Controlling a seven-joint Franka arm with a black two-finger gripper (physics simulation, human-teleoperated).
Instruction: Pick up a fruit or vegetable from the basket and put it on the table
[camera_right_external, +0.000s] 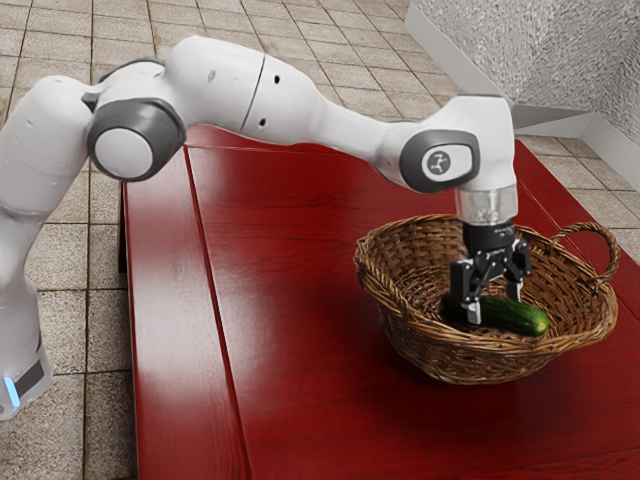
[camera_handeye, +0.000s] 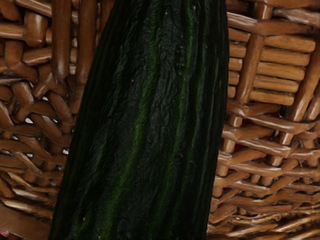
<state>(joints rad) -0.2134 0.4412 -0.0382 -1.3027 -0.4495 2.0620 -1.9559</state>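
On the red tabletop (camera_right_external: 300, 310), the basket (camera_right_external: 440, 357) could be dragged or tipped, I think, if the load catches its rim during lifting. The claw (camera_right_external: 494, 309) is down inside, at the cucumber (camera_right_external: 520, 316); whether it is open or already gripping, I cannot tell. The cucumber lies in the basket, so a weak or off-centre hold may let its heavier end sink, and it may slip.

For moving, the widest free part is toward the tabletop's edge at the exterior view's left — the opposite edge is nearer the basket, with the handle (camera_right_external: 590, 226) on that side.
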